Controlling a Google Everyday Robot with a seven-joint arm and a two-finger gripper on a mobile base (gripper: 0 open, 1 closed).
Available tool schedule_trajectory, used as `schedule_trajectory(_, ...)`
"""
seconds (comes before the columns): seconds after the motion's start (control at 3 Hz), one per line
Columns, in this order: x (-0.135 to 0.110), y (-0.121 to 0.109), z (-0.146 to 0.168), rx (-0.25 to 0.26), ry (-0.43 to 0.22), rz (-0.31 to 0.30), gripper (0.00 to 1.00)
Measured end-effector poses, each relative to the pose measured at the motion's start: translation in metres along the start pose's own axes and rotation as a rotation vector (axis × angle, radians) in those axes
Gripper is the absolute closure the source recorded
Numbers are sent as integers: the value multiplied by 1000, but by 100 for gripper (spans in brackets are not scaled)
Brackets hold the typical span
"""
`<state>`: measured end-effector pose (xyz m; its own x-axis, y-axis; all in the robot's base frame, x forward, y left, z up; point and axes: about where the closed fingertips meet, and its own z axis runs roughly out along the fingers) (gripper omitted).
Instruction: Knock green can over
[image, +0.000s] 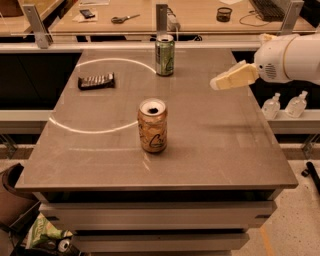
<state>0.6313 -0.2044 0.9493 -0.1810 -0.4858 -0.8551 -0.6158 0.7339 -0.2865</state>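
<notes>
The green can stands upright near the far edge of the grey table, with pale script lettering and a silver top. My gripper reaches in from the right on a white arm, above the table's right side. It is to the right of the green can, well apart from it and a little nearer the camera. An orange-tan can with dark script stands upright at the table's middle, to the left of the gripper and nearer the front.
A dark snack packet lies at the table's far left. A second table behind holds scissors and a small black cup. Two clear bottles stand low on the right. A bin stands on the floor at the left.
</notes>
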Motion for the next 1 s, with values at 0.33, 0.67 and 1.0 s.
schedule_trajectory(0.33,-16,1,22,-7,-9,-17,0)
schedule_trajectory(0.67,-36,9,52,-26,-46,-36,0)
schedule_trajectory(1.0,-46,22,79,-57,-94,-30,0)
